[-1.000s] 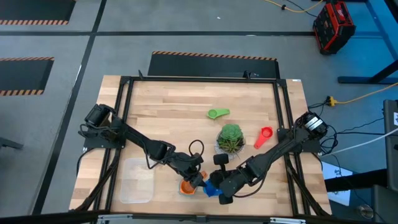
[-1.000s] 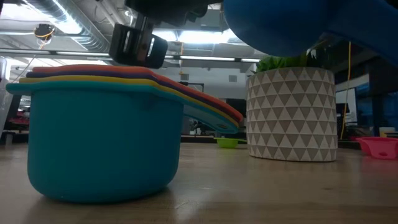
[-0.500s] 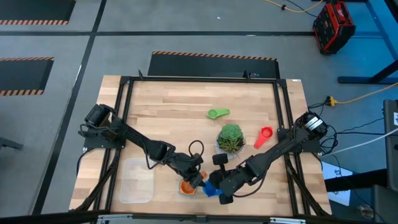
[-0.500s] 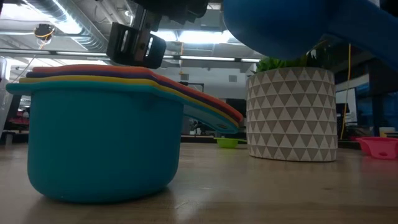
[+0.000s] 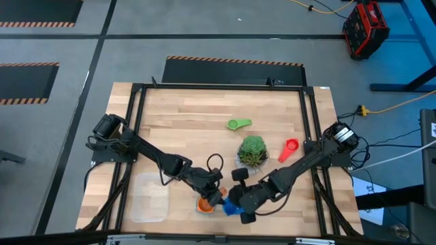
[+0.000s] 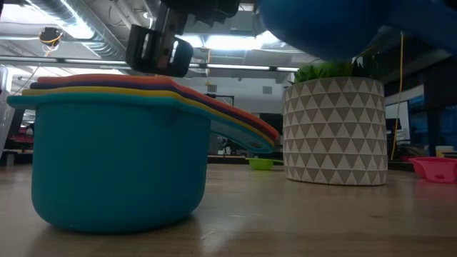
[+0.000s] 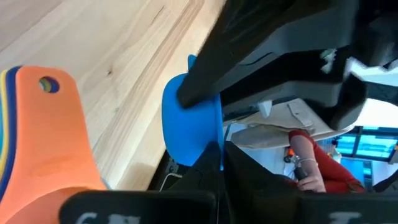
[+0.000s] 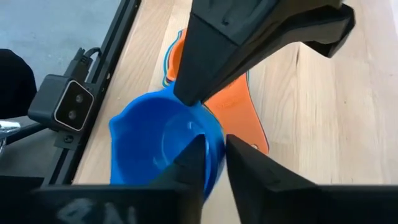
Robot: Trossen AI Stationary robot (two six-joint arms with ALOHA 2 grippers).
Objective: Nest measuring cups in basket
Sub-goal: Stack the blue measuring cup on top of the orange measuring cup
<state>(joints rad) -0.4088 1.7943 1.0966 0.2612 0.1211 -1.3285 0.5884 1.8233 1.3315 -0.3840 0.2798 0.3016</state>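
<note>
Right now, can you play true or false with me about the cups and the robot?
1. The left hand holds a blue cup. True.
2. The stack of cups sits inside the basket. False, it stands on the table beside it.
3. A green cup lies alone beyond the plant. True.
4. The red cup is in the stack. False, it lies apart, by the plant.

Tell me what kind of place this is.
Probably an industrial robotics lab: a framed wooden table on grey concrete floor with hazard-striped mats, a red equipment case with cables, and exposed ceiling ducts.
</note>
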